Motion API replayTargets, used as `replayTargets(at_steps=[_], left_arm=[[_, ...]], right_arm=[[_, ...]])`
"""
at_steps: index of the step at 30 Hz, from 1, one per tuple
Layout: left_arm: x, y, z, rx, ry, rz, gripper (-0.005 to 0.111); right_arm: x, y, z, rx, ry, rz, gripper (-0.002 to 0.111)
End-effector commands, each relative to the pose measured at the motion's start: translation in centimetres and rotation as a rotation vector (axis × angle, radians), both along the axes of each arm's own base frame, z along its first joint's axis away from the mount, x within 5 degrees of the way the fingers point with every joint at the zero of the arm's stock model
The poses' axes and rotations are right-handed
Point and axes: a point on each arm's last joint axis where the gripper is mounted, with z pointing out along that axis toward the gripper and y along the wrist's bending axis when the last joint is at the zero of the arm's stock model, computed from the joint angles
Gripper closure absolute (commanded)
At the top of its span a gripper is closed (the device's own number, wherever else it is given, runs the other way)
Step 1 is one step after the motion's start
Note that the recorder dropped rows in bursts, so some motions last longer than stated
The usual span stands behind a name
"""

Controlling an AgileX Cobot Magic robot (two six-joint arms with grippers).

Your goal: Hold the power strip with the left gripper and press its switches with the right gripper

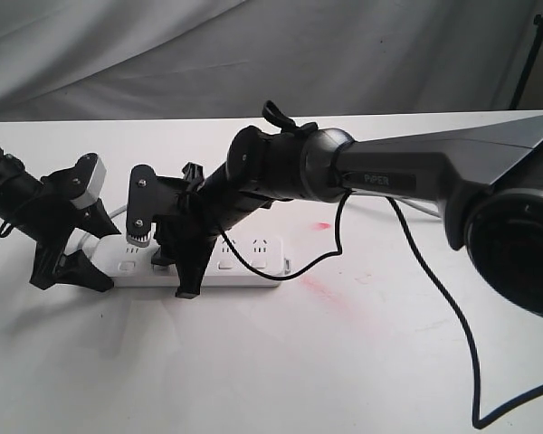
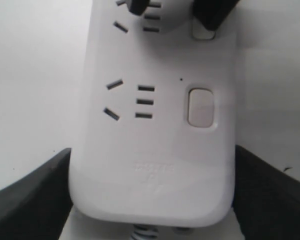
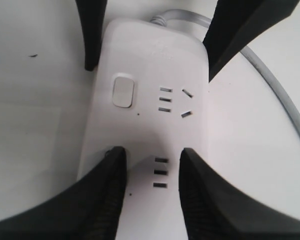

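Jaws apart and empty, the right gripper (image 3: 152,152) tips a finger onto one of the switches (image 2: 200,107); the power strip (image 1: 244,273) lies flat on the table (image 1: 362,362), its cord end clamped by the left gripper (image 2: 152,152). Holding looks done, pressing under way.

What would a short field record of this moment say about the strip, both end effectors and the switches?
surface: white table
power strip: flat on the table
cord: leaves the end at the left arm
left end effector: clamped on both long sides at the cord end
right end effector: jaws apart, one fingertip over the second switch
press: cannot tell
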Motion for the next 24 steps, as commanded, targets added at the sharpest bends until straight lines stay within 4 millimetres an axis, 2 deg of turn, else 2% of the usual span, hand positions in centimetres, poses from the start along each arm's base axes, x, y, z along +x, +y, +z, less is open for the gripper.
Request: replayTargets(at_steps=[1, 4, 8, 24], left_arm=[[0.1, 0.0, 0.0, 0.009, -0.006, 0.003, 0.041], [0.1, 0.0, 0.0, 0.009, -0.006, 0.003, 0.041], [0.1, 0.0, 0.0, 0.009, -0.006, 0.003, 0.041], [0.1, 0.0, 0.0, 0.009, -0.006, 0.003, 0.041]], right_arm=[[-1.0, -0.4, -2.8, -0.081, 0.055, 0.065, 0.074], [-1.0, -0.3, -2.9, -0.082, 0.058, 0.065, 0.074], [-1.5, 0.1, -4.3, -0.094, 0.092, 0.077, 0.074], [-1.7, 0.1, -4.9, -0.102, 0.108, 0.082, 0.074]])
